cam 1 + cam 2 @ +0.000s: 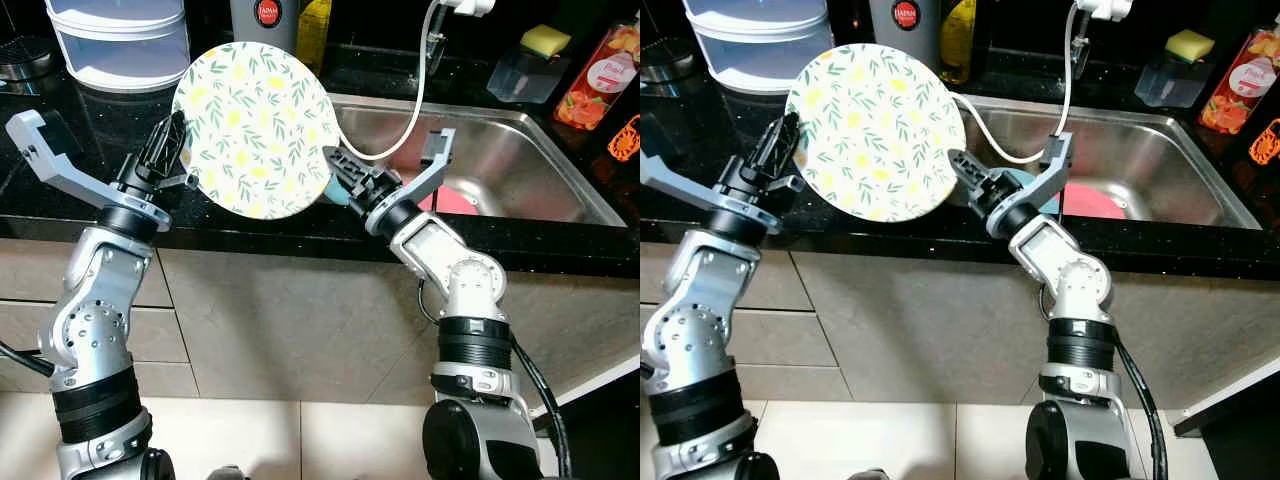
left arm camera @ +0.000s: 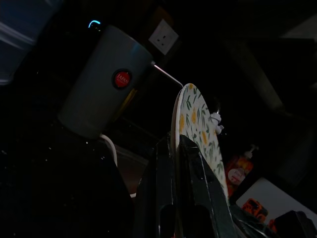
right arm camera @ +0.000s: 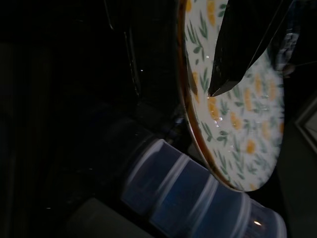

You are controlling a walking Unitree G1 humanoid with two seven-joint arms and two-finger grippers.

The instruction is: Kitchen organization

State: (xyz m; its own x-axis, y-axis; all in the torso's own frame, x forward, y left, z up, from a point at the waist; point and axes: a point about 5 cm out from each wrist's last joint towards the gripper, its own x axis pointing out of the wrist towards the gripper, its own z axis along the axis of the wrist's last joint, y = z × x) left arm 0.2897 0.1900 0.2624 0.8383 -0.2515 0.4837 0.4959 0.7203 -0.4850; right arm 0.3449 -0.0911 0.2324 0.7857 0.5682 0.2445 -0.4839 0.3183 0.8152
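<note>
Floral plate (image 1: 256,128) gripped upright; sink (image 1: 520,150) behind.

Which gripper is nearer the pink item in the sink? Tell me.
Right. The right gripper is open at the plate's sink-side edge, close to the pink item; the left gripper grips the plate's far edge, over the counter.

We faced a speckled black worktop (image 1: 90,140) with a stainless steel sink (image 1: 520,150) set into it. Below the sink ran grey-beige cabinet fronts (image 1: 290,320), and under those a pale tiled floor (image 1: 300,440). Behind the sink the wall was dark; a white socket (image 2: 163,36) sat there.
</note>
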